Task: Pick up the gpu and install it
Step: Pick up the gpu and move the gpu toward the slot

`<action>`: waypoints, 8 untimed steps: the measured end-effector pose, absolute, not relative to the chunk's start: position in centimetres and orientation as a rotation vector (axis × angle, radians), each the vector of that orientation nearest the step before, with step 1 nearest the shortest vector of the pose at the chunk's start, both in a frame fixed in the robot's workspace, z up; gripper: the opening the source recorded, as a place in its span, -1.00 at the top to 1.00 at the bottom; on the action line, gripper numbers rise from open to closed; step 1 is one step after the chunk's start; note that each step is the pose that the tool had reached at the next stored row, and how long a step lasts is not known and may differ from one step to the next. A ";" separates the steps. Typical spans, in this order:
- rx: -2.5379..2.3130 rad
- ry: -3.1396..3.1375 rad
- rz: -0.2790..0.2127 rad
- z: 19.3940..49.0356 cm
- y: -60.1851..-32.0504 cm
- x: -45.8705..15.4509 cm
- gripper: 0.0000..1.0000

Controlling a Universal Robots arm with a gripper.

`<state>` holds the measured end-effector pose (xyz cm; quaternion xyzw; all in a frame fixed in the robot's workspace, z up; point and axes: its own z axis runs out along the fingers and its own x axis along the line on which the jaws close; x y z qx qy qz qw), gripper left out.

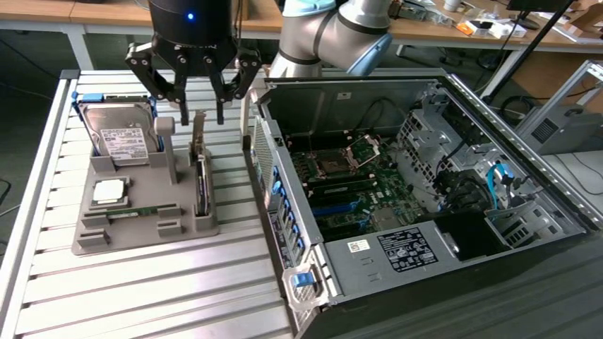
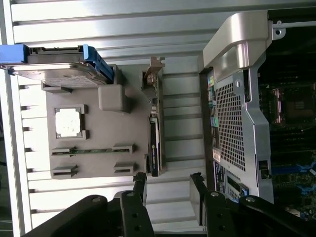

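In the exterior view we see the arm come in from the far side and turn its wrist straight down. The gripper [image 1: 200,106] hangs with jaws spread wide and empty just above the far end of the gpu [image 1: 200,173], which stands on edge in the grey holder tray [image 1: 141,236], between the hard drive [image 1: 118,138] and the open computer case [image 1: 405,183]. In the wrist view we look past the parted fingertips [image 2: 140,185] at the gpu [image 2: 155,133], untouched in its slot beside the case's perforated wall.
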<state>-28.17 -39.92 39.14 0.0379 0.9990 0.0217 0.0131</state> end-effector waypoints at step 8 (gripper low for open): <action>0.118 3.112 0.068 38.9 -39.9 -28.2 0.04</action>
